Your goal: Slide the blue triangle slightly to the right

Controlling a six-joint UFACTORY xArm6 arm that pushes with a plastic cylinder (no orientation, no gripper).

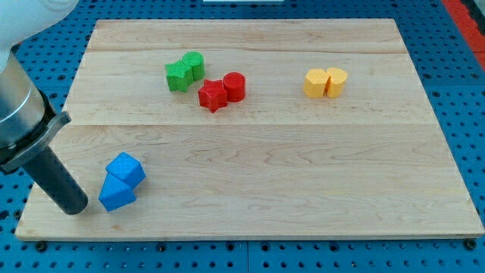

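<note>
Two blue blocks touch at the view's lower left of the wooden board [303, 167]. The lower one [116, 194] looks like the blue triangle, though its shape is hard to make out. The upper one [126, 168] is a blue cube-like block. My tip [76, 209] is the lower end of the dark rod and rests on the board just to the left of the lower blue block, a small gap away.
Two green blocks [184, 71] sit together at the view's upper left. A red star block [213, 95] and a red cylinder [234, 86] touch beside them. Two yellow blocks [325, 82] sit at the upper right. The board's left edge lies near my tip.
</note>
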